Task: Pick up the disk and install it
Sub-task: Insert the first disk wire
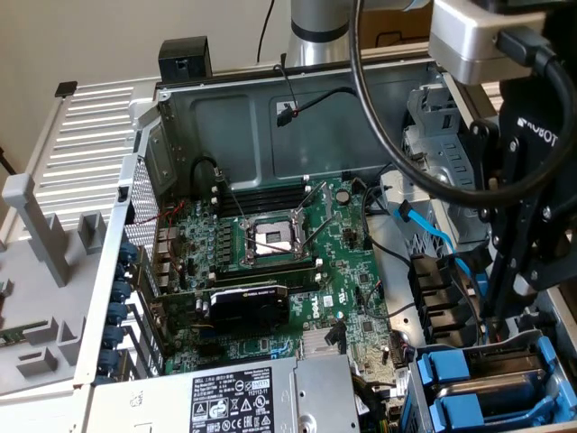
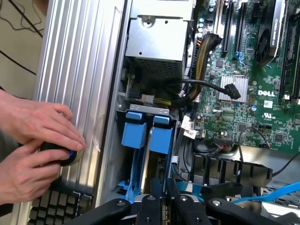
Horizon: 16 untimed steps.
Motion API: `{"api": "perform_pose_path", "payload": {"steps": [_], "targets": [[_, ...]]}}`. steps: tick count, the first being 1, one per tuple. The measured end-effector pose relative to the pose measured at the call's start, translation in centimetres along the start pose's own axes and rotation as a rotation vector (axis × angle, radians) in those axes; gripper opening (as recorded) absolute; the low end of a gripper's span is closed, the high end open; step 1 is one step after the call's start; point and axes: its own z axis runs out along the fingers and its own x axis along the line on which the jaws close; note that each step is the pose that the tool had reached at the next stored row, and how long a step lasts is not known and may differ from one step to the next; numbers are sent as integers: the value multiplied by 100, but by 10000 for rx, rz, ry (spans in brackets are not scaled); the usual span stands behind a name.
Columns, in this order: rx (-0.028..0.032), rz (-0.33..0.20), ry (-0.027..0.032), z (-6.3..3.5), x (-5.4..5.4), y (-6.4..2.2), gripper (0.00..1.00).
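In the exterior view, the gripper (image 1: 494,329) is seen lowered over the drive bay (image 1: 408,401) on that view's right, just above the disk (image 1: 444,367), which lies in the bay beside a second blue carrier (image 1: 462,410). The motherboard (image 1: 288,262) and power supply (image 1: 225,397) are exposed.

In the wrist view, the gripper (image 2: 161,199) jaws are drawn nearly together over the disk's (image 2: 161,136) near end; a grip cannot be confirmed. A person's hands (image 2: 37,124) are shown on a small black device (image 2: 61,154) beside the case
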Motion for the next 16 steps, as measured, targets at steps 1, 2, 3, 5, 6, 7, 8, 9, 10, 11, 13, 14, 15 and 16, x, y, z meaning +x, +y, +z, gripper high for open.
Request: {"api": "perform_pose_path", "payload": {"steps": [1, 2, 3, 5, 6, 7, 8, 9, 10, 11, 13, 14, 15, 16], "targets": [[-19, -1, -3, 0, 4, -2, 17], [-32, 5, -5, 1, 6, -3, 17], [-40, 16, -5, 1, 8, -4, 17], [-47, 38, -8, 1, 11, -10, 17], [-49, 48, -9, 1, 13, -14, 17], [-51, 60, -10, 1, 14, -18, 17], [-54, 75, -11, 1, 15, -21, 17], [-59, 105, -14, 1, 15, -22, 17], [-66, 150, -17, 1, 16, -22, 17], [-76, 212, -23, 1, 16, -23, 17], [-117, 465, -47, 0, 16, -23, 17], [-140, 607, -63, 1, 16, -23, 17], [-160, 736, -77, 1, 16, -23, 17], [-182, 870, -93, 1, 16, -23, 17]]}}
